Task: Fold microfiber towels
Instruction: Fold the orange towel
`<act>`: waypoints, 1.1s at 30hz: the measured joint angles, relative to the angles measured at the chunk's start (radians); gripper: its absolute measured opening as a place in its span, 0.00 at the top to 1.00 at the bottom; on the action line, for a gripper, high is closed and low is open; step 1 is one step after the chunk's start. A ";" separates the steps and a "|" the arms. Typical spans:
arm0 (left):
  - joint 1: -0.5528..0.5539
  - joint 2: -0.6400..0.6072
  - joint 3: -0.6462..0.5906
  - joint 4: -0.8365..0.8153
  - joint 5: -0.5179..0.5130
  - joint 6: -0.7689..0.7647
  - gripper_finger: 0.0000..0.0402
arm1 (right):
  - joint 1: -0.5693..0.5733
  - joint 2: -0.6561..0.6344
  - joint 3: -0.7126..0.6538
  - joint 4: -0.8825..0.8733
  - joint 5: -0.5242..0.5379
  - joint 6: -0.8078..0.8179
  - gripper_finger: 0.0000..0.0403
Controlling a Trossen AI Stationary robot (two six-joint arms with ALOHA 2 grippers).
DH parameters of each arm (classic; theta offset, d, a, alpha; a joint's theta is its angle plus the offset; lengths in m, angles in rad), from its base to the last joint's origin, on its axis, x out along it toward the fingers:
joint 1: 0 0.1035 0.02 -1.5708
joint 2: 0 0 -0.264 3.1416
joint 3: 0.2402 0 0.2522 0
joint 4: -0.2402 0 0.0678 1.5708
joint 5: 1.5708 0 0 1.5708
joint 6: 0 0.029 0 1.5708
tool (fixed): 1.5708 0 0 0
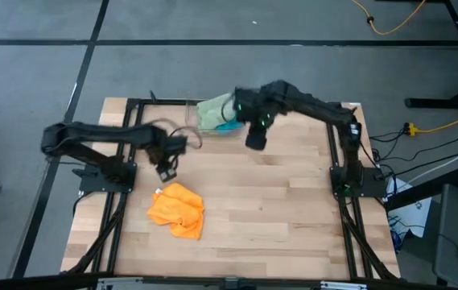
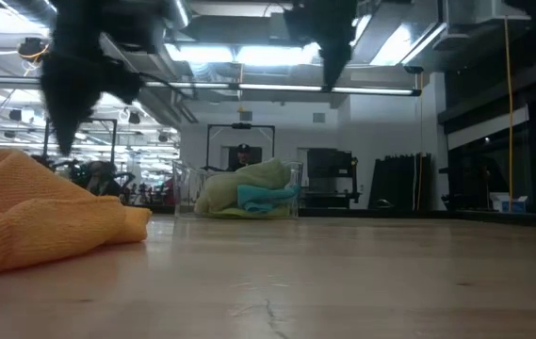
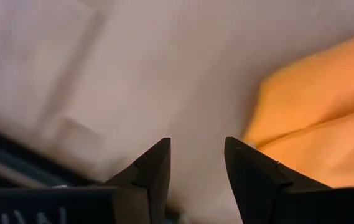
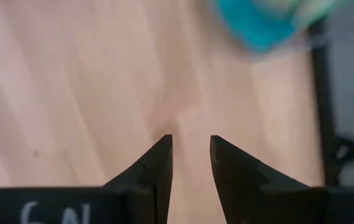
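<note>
While the wooden counter [image 1: 293, 209] lies bare across its middle and toward 4 o'clock, the clear bin [image 1: 204, 113] sits at its 12 o'clock edge, holding the pale green towel [image 1: 214, 109] and the blue towel [image 1: 229, 126]. Toward 7 o'clock, the orange towel [image 1: 177, 210] lies crumpled, well clear of every edge. Just above it hangs the left gripper [image 1: 167, 171], open and empty. Beside the bin, the right gripper [image 1: 255, 142] hovers, slightly parted, holding nothing.

The table [image 1: 277, 209] is pale planked wood, smooth with a soft sheen. The orange towel [image 1: 177, 210] is fuzzy matt cloth. The bin [image 2: 185, 193] looks like clear plastic, holding soft sage towel [image 2: 239, 181] and teal towel [image 2: 266, 198].
</note>
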 joint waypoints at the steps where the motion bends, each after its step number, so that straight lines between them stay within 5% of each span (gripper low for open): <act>1: -0.038 -0.038 -0.044 0.035 0.003 -0.049 0.65 | 0.027 -0.027 -0.066 0.010 0.015 0.038 0.73; 7: -0.252 -0.208 -0.191 0.315 -0.002 -0.216 0.65 | 0.217 -0.236 -0.528 0.209 0.074 0.276 0.73; 17: -0.398 -0.281 -0.207 0.737 -0.186 0.055 0.65 | 0.519 -0.492 -1.034 0.848 0.184 0.410 0.73; 26: -0.378 -0.284 -0.207 1.059 -0.199 0.242 0.65 | 0.560 -0.510 -1.134 1.288 0.183 0.243 0.73; 33: -0.378 -0.284 -0.207 1.064 -0.199 0.263 0.65 | 0.548 -0.510 -1.130 1.465 0.185 0.155 0.73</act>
